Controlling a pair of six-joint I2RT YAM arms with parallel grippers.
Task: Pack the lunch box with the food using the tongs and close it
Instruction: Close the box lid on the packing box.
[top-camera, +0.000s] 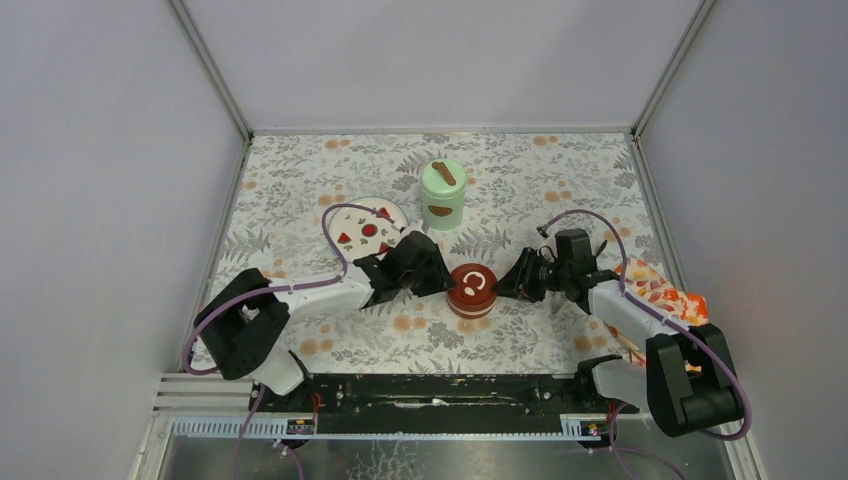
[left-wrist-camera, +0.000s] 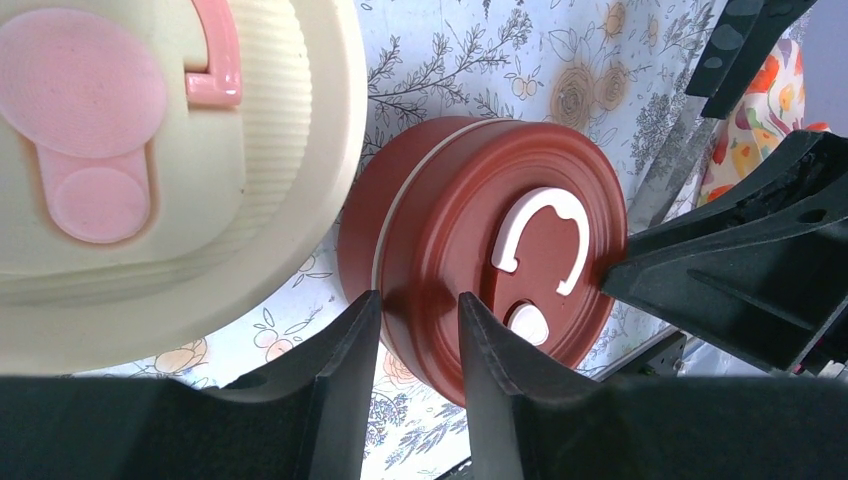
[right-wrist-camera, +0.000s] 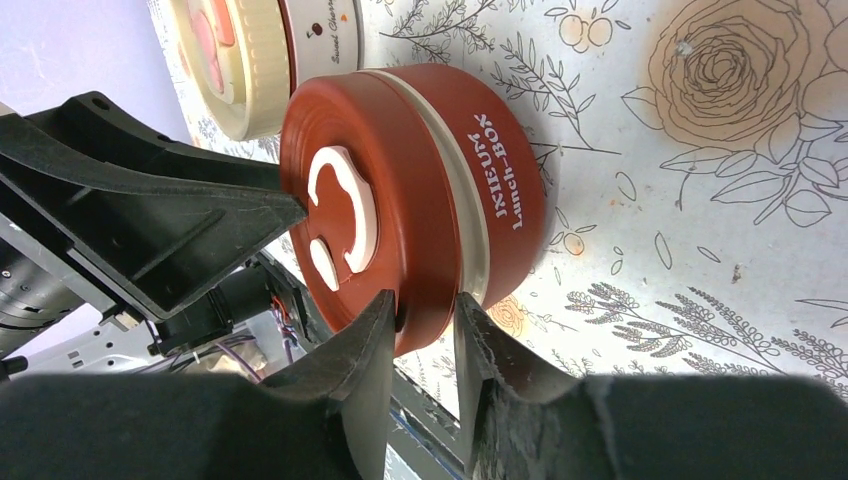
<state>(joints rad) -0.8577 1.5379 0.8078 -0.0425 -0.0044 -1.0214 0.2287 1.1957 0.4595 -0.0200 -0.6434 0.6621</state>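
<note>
light was bright and even, falling from above. the overhead view was sharp, with only faint, soft shadows on the tablecloth (top-camera: 540, 170). in both wrist views the near fingers (left-wrist-camera: 330, 400) were dark, blurred shapes. the dark-red lid (left-wrist-camera: 450, 200) carried a mild sheen without harsh glare. the cream lid (left-wrist-camera: 280, 120), close at the frame's edge, looked soft and stretched.

The dark-red lid (left-wrist-camera: 450, 200) looked like smooth, glossy plastic. The cream lid (left-wrist-camera: 290, 110) was ribbed and matt. The desk (right-wrist-camera: 700, 330) wore a smooth, matt floral covering. The left tool (left-wrist-camera: 415, 310) had matt black fingers (left-wrist-camera: 335, 400).
</note>
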